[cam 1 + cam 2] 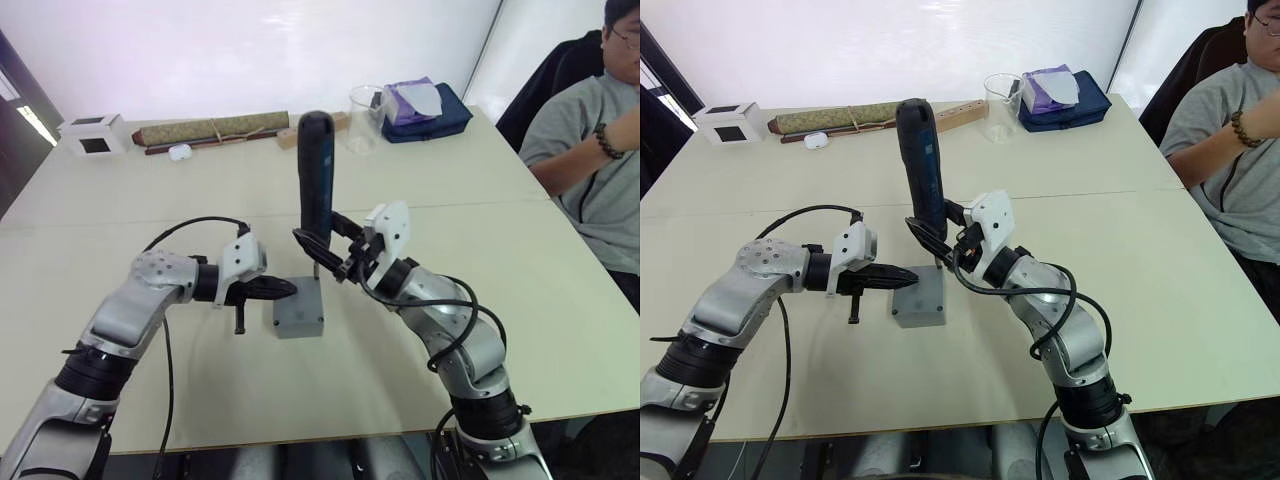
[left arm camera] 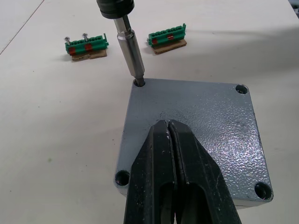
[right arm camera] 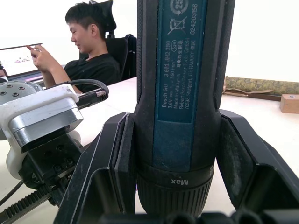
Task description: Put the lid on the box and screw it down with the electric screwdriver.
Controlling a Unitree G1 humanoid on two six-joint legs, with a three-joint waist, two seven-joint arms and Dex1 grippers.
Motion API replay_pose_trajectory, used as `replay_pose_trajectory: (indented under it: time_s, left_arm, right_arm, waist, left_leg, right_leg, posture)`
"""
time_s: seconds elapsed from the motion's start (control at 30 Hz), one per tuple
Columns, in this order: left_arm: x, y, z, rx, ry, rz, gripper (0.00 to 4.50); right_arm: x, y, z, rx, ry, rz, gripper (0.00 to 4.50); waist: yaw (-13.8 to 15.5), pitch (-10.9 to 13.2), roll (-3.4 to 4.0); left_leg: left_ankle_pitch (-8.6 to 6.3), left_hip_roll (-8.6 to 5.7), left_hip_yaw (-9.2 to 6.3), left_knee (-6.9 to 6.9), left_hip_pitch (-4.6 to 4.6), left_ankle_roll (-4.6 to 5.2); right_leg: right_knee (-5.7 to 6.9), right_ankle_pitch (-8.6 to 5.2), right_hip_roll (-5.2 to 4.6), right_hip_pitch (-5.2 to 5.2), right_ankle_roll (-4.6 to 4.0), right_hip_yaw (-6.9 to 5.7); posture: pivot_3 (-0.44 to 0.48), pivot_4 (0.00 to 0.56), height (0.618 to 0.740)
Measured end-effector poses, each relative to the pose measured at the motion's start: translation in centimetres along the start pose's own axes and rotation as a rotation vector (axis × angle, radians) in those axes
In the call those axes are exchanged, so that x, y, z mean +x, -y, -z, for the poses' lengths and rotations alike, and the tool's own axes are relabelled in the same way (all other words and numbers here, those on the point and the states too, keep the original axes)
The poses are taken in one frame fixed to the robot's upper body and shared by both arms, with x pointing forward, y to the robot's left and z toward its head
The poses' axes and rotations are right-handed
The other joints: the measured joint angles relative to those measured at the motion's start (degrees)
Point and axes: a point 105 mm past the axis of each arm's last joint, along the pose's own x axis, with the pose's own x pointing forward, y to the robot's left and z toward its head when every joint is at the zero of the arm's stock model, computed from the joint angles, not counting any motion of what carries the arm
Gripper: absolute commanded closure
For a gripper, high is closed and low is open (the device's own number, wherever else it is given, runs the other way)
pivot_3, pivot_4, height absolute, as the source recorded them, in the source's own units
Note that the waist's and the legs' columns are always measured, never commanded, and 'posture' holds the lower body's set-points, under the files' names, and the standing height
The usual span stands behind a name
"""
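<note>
Left tool with both black fingers pressed together, nothing between them, tips resting on top of the lid near its middle. Lid: flat, square, grey, with a pebbled cast-looking texture and a round recessed hole at each corner; seated flush on the box, a small grey block standing on the pale bench between the two arms. Beyond it in the left wrist view, two green terminal blocks lying on the bench, well apart from the box.

Right tool clamped around the lower body of the electric screwdriver, one finger on each side, squeezing its dark blue barrel. Screwdriver held upright, a thick rounded cylinder with a ribbed collar marked "Max"; thin hexagonal metal bit pointing down into the lid's corner hole on the far side from the left tool.

Far bench edge: white cube, rolled olive bundle, clear cup, navy pouch. Seated person at right.
</note>
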Motion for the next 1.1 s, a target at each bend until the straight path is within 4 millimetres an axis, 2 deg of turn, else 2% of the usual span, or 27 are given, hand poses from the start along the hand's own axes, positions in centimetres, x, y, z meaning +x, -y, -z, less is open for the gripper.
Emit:
replay_pose_trajectory:
  time_s: [0.63, 1.1]
  left_arm:
    - [0.12, -0.01, -0.02, 0.001, 0.001, -0.002, 4.50]
    - [0.12, -0.02, 0.03, 0.002, -0.003, -0.004, 4.50]
  right_arm:
    - [-0.12, -0.01, 0.17, -0.068, 0.019, 0.000, 2.45]
    - [-0.10, -0.26, 0.32, -0.055, 0.014, -0.024, 2.45]
  waist:
    - [0.0, 0.0, -0.01]
    - [0.0, 0.0, -0.03]
  left_leg:
    - [0.00, 0.00, 0.00, 0.01, 0.02, 0.00]
    - [0.00, 0.00, 0.00, 0.01, 0.10, 0.00]
  right_leg:
    - [0.00, 0.00, 0.00, 0.02, 0.00, 0.00]
    - [0.00, 0.00, 0.00, 0.10, 0.00, 0.00]
  posture:
    - [0.000, 0.150, 0.736]
    - [0.000, 0.150, 0.736]
